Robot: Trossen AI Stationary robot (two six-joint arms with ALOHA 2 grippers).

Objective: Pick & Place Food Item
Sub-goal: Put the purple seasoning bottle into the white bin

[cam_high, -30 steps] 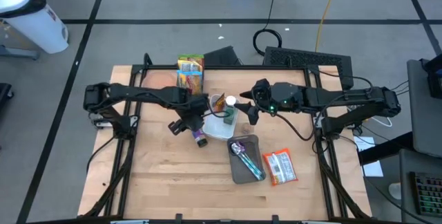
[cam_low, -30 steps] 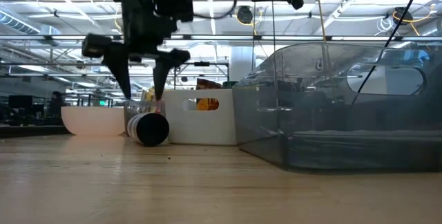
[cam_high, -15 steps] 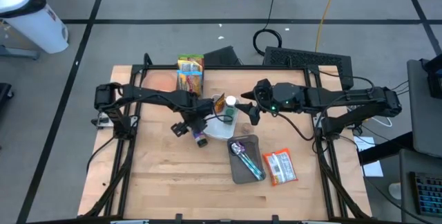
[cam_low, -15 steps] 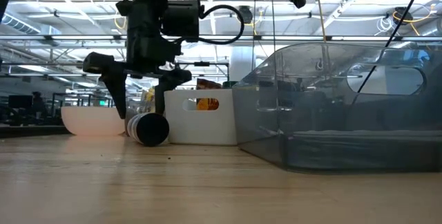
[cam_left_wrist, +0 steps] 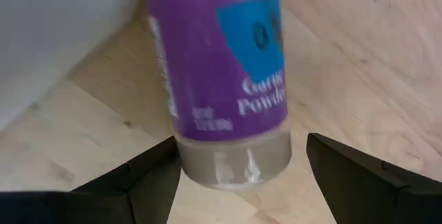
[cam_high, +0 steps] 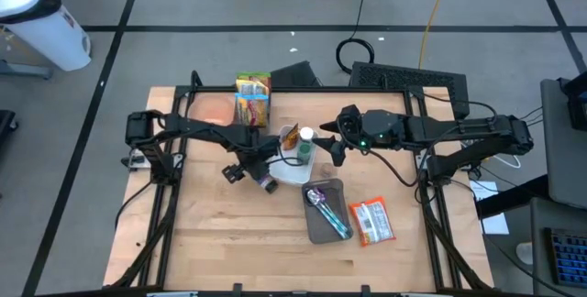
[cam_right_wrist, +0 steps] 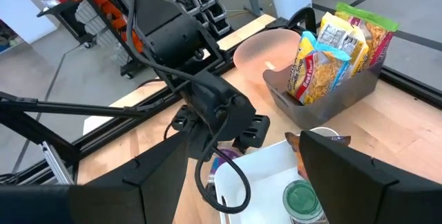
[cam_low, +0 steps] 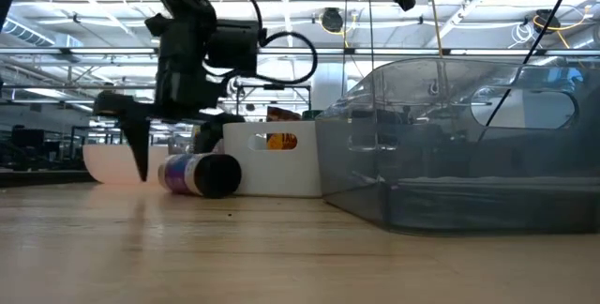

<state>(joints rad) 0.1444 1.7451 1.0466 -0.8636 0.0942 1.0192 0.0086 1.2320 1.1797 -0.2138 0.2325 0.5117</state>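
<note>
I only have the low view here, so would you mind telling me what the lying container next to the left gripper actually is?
Observer: The left wrist view shows a purple-labelled garlic powder jar, lying on the table.
Operator: Thanks. Is the left gripper closed on it?
Observer: No. The left gripper is open, with its fingers either side of the jar's clear end, not pressing it.
Operator: And what is the white box behind the jar?
Observer: From above, it is a white bin holding a green-lidded jar.
Operator: Where is the right gripper?
Observer: The right gripper hangs open above the table beside the white bin, holding nothing.
</note>
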